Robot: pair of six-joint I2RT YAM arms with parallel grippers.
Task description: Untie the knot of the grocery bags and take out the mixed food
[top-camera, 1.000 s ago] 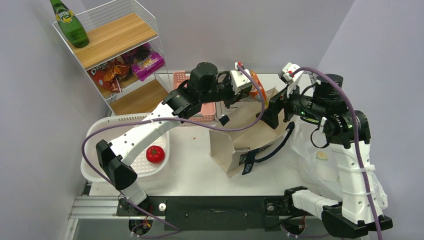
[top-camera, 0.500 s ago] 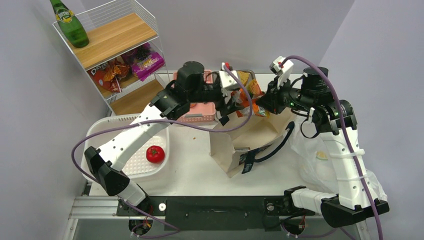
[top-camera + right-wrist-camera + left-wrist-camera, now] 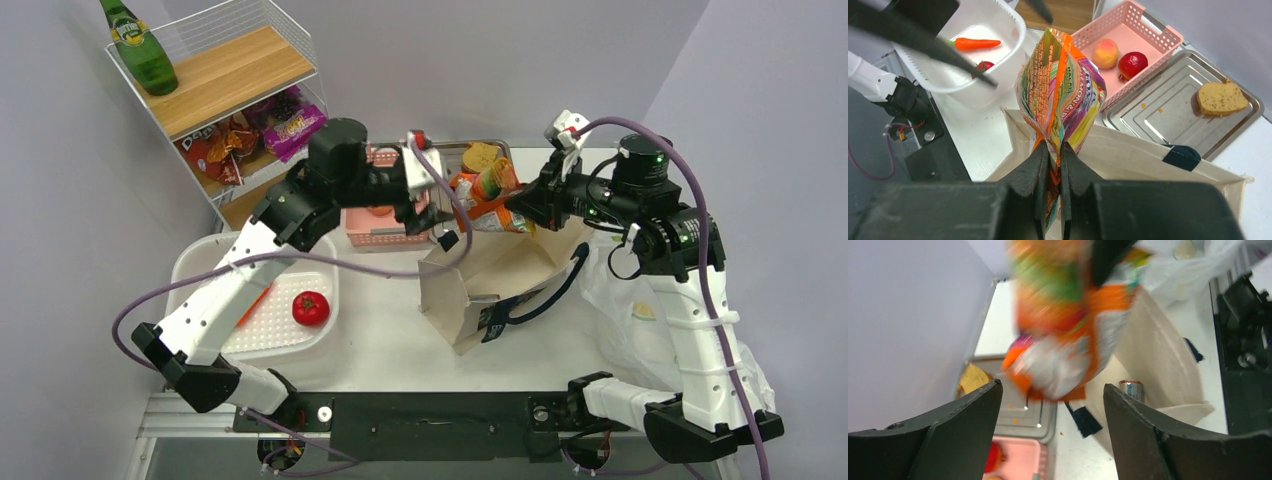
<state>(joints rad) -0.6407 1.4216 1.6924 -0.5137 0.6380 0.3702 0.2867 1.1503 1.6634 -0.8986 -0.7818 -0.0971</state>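
Found cream canvas tote [image 3: 500, 275] lying open on the surface [image 3: 390, 340], directly beneath right tool [image 3: 1054, 150]. Noted whitish plastic bag [image 3: 640, 320] slumped behind that tool, beside its arm. Recorded right tool clamped on one edge of orange crisp packet [image 3: 1060, 95], packet projecting forward from its fingertips, over the tote. Found left tool [image 3: 1050, 390] spread wide, gripping nothing, packet just ahead of its tips. Sighted silver can [image 3: 1131, 389] inside tote, beyond left tool.

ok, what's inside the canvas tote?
A silver drink can shows inside the canvas tote. The crisp packet in the right gripper and the tote's walls hide the rest of the interior.
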